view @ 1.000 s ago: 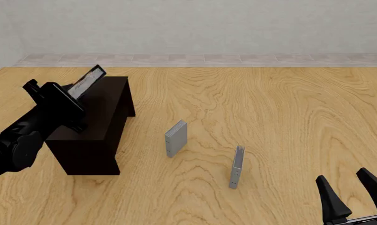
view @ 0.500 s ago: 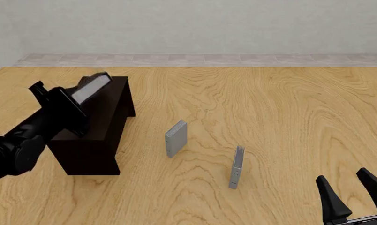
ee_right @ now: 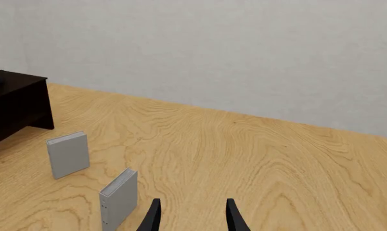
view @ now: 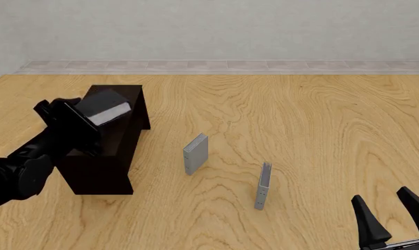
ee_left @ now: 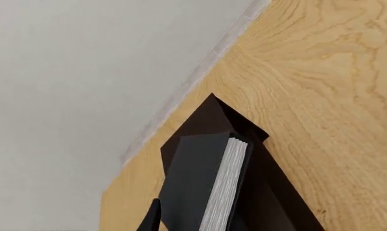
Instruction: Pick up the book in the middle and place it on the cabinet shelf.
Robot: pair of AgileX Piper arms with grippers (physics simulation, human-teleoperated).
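Book (view: 103, 107) lower, flatter over cabinet shelf (view: 122, 136)

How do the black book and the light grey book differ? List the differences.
The black book is dark-covered and thicker; the light grey book is pale and slimmer. The black book is tilted over the cabinet top in the left gripper; the light grey book stands upright on the table, untouched. Only the black book shows white page edges.
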